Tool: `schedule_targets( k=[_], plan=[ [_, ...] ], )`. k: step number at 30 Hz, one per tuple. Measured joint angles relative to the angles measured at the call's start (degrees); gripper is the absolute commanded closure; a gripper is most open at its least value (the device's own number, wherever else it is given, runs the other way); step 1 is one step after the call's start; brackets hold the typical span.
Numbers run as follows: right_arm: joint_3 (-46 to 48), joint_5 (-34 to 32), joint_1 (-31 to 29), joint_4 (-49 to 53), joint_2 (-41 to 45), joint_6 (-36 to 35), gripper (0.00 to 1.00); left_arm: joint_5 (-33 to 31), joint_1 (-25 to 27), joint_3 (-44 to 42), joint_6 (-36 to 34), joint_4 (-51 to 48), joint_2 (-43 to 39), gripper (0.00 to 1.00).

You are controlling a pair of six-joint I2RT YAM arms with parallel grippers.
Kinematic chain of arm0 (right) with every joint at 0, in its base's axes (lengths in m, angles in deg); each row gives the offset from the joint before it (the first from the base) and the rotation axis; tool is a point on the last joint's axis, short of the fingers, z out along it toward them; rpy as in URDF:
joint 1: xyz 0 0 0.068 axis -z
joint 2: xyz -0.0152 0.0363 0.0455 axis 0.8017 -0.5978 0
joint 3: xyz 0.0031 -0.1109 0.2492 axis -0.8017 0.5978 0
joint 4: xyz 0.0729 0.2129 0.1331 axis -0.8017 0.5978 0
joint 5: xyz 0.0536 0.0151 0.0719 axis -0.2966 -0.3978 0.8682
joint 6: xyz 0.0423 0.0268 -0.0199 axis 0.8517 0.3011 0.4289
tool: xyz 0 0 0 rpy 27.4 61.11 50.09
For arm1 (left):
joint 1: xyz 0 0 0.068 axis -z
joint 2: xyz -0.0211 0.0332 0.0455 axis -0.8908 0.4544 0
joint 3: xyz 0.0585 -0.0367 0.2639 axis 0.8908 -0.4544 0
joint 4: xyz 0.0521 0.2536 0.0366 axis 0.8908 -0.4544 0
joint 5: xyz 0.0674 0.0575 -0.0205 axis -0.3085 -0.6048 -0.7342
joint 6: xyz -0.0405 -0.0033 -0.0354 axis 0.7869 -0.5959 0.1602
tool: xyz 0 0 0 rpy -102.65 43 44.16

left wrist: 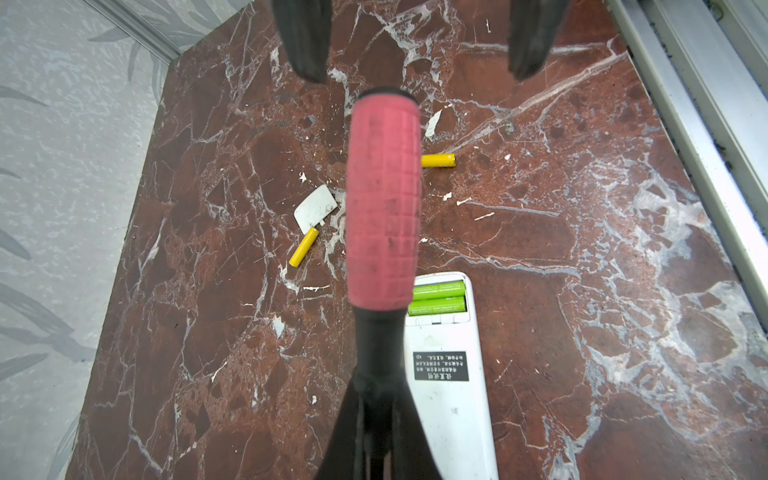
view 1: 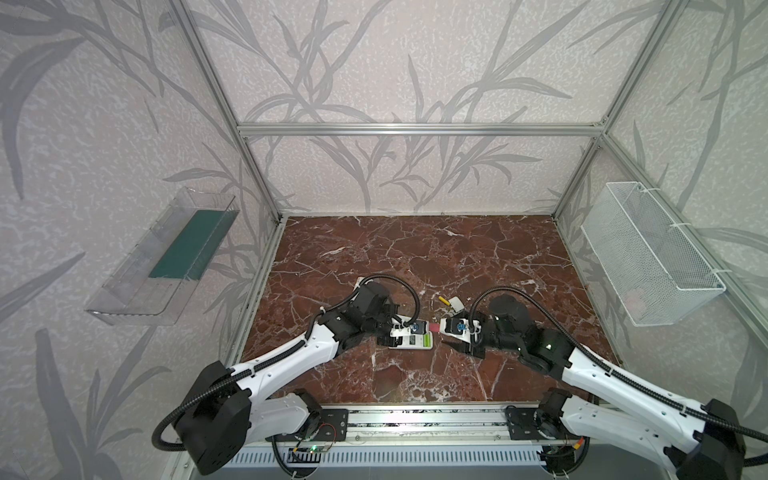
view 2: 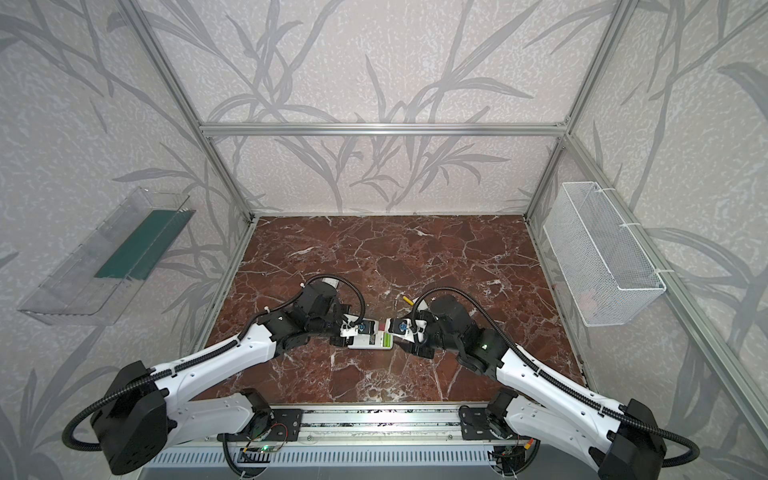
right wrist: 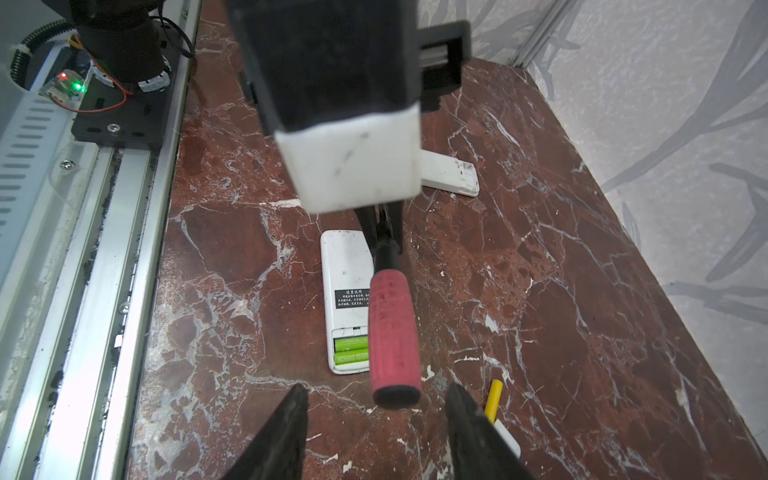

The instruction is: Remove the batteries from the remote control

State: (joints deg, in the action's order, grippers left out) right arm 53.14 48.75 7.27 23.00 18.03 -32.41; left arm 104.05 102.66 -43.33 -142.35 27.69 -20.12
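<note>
A white remote control (left wrist: pixel 444 374) (right wrist: pixel 347 274) lies face down with its compartment uncovered, and two lime green batteries (left wrist: pixel 436 297) (right wrist: pixel 351 351) sit in it. Two yellow batteries (left wrist: pixel 303 248) (left wrist: pixel 438 160) lie loose on the marble. My left gripper (left wrist: pixel 376 395) is shut on the dark shaft of a screwdriver (left wrist: pixel 384 199) (right wrist: pixel 392 332), whose pink handle hangs over the remote. My right gripper (right wrist: pixel 377 388) is open, its fingers (left wrist: pixel 307 50) standing on either side of the handle's end with a gap on each side. In both top views the grippers meet over the remote (view 1: pixel 411 341) (view 2: pixel 365 341).
A small white cover (left wrist: pixel 314 208) (view 1: pixel 456 305) lies by a yellow battery (view 1: pixel 444 300). A second white remote (right wrist: pixel 451 174) lies behind the left arm. A clear shelf (view 1: pixel 166 257) hangs on the left wall, a white wire basket (view 1: pixel 648 253) on the right. The metal rail (right wrist: pixel 108 270) borders the front.
</note>
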Motion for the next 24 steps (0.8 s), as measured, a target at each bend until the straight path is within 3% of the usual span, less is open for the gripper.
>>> schedule_targets(
  k=[8, 24],
  plan=[
    [0.0, 1.0, 0.0, -2.6, -0.9, -4.8, 0.47, 4.1, -0.8, 0.4, 0.6, -0.7, 0.0, 1.00],
    [-0.1, 2.9, 0.0, -4.9, -5.2, -7.9, 0.52, 5.4, -0.8, 0.5, 0.8, -1.6, -0.4, 1.00]
  ],
)
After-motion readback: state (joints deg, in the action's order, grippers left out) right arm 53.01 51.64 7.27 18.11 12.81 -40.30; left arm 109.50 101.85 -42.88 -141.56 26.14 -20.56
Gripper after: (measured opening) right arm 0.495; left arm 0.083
